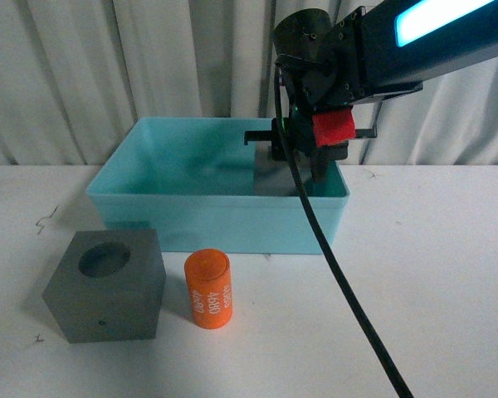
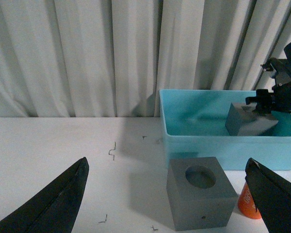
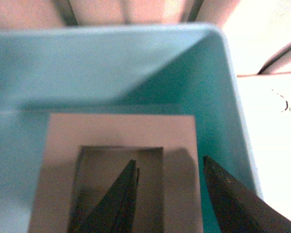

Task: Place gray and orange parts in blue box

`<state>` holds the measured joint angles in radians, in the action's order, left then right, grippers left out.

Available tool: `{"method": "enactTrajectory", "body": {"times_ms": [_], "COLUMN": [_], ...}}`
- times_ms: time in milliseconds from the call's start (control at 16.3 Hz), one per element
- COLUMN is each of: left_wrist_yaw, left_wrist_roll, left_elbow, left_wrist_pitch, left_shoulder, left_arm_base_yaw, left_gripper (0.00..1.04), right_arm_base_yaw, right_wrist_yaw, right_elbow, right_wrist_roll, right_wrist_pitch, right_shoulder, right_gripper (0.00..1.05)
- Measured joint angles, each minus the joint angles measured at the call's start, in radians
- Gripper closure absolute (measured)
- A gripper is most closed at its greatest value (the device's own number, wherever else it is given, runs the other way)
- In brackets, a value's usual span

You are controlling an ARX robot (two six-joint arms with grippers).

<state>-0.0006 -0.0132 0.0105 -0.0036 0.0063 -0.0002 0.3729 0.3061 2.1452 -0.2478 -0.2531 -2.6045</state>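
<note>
right gripper [image 1: 311,162], front view: it hangs inside the right end of the blue box [image 1: 216,203], down on the gray cube with the square recess [image 1: 272,176]. the gray cube with the round recess [image 1: 108,286] and the orange cylinder [image 1: 209,290] stand on the white table [image 1: 448,274], on the near side of the box. the cylinder is just right of that cube.

left wrist view: the left gripper [image 2: 167,164] is spread wide and empty, and the gray cube with the round recess lies ahead between its fingers. far right, the gray cube with the square recess sits tilted in the box, not flat.

right wrist view: one finger [image 3: 116,199] reaches into the square recess and the other is outside, with one cube wall between them. they are set narrow, but whether they pinch the wall i cannot tell. the box's right wall is just beside the outer finger.

risk: if let go while tilted, the cube may tip or end up leaning on the box wall. a finger caught in the recess on the way up could drag the cube out.
</note>
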Motion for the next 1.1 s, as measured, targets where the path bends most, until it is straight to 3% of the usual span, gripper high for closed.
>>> {"method": "enactTrajectory", "body": {"times_ms": [61,123,184,245,430,552,736,798,859,920,1043,1105], "left_wrist_yaw": [0.0,0.0,0.0,0.0,0.0,0.0,0.0,0.0,0.002,-0.001,0.0,0.0], "left_wrist_roll": [0.0,0.0,0.0,0.0,0.0,0.0,0.0,0.0,0.0,0.0,0.0,0.0], "left_elbow": [0.0,0.0,0.0,0.0,0.0,0.0,0.0,0.0,0.0,0.0,0.0,0.0], "left_wrist_pitch": [0.0,0.0,0.0,0.0,0.0,0.0,0.0,0.001,0.0,0.001,0.0,0.001], "left_shoulder": [0.0,0.0,0.0,0.0,0.0,0.0,0.0,0.0,0.0,0.0,0.0,0.0], "left_arm_base_yaw": [0.0,0.0,0.0,0.0,0.0,0.0,0.0,0.0,0.0,0.0,0.0,0.0], "left_gripper": [0.07,0.07,0.07,0.07,0.07,0.07,0.07,0.07,0.07,0.07,0.07,0.07], "right_arm_base_yaw": [-0.003,-0.021,-0.035,-0.061,-0.162,-0.267,-0.281,-0.285,-0.341,-0.371,-0.372,-0.373], "right_wrist_yaw": [0.013,0.012,0.01,0.011,0.005,-0.016,-0.023,-0.035,-0.151,-0.233,-0.306,-0.306], "right_elbow": [-0.168,-0.34,-0.454,-0.607,-1.089,-1.559,-1.928,-1.967,-2.035,-2.089,-2.134,-2.132], "right_wrist_roll": [-0.024,-0.021,-0.014,0.003,0.012,-0.054,-0.122,-0.125,-0.062,0.019,0.159,0.191], "right_wrist_pitch": [0.171,0.295,0.38,0.486,0.653,0.47,0.165,0.197,0.476,0.65,0.814,0.789], "right_shoulder": [0.111,0.249,0.353,0.498,0.966,1.39,1.825,1.905,1.934,1.967,2.027,2.076], "right_gripper": [0.33,0.17,0.08,0.05,0.06,0.06,0.06,0.07,0.15,0.24,0.45,0.54]}}
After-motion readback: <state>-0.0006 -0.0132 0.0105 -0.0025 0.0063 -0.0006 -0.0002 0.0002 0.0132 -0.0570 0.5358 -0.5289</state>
